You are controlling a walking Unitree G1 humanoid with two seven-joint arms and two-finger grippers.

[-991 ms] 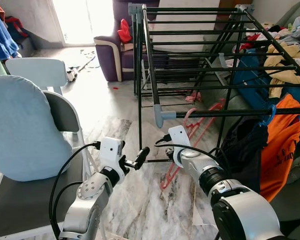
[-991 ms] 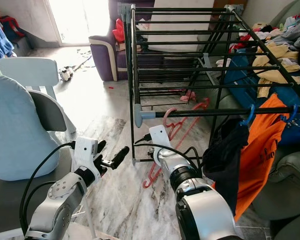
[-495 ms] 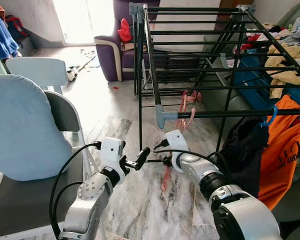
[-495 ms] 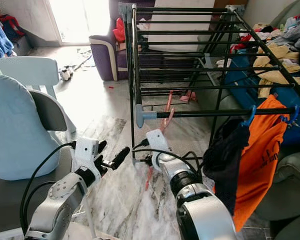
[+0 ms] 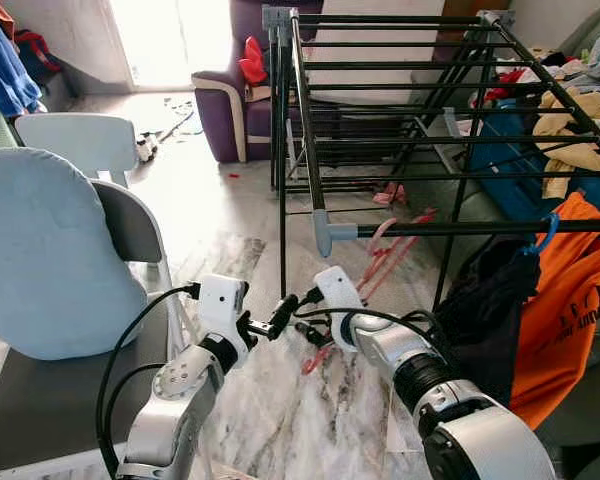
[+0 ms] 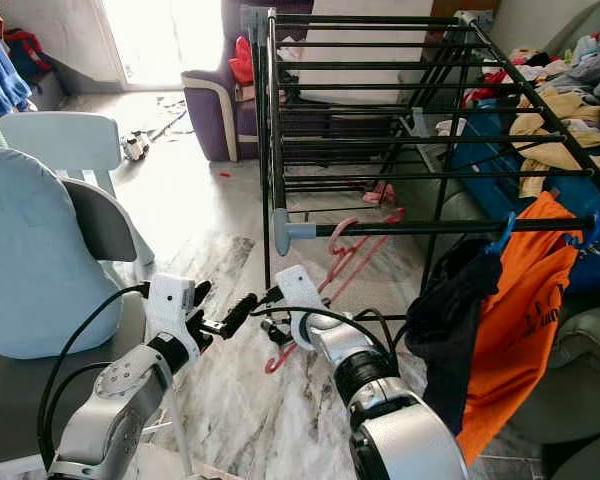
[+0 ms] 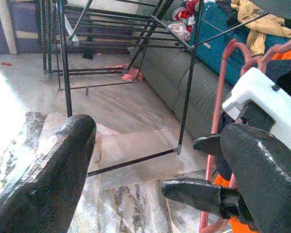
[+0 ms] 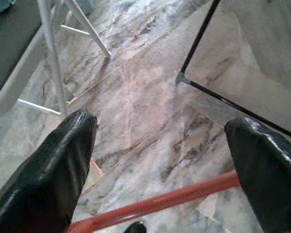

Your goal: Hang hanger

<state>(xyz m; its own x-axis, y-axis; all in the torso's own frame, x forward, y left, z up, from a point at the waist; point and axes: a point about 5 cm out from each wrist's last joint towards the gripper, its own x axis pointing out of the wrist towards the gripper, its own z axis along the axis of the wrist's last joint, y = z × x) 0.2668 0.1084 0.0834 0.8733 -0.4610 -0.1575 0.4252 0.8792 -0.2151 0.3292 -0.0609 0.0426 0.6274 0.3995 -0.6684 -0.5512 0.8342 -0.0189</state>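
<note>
A red hanger crosses between my right gripper's fingers near their base. Those fingers stand apart, so the gripper is open. The hanger slants up and away from the gripper toward the front rod of the black drying rack. Its hook is close to that rod; whether it rests on it is unclear. My left gripper hovers open just left of the right one, holding nothing, and looks at the hanger.
A blue-cushioned chair stands close on my left. An orange garment and a dark one hang on the rod at right. A purple armchair is behind, and a sofa piled with clothes lies beyond the rack.
The hanger turned from edge-on half a second ago to a narrow slant now. My right gripper shifted a little left toward the left gripper. The left arm stayed put.
</note>
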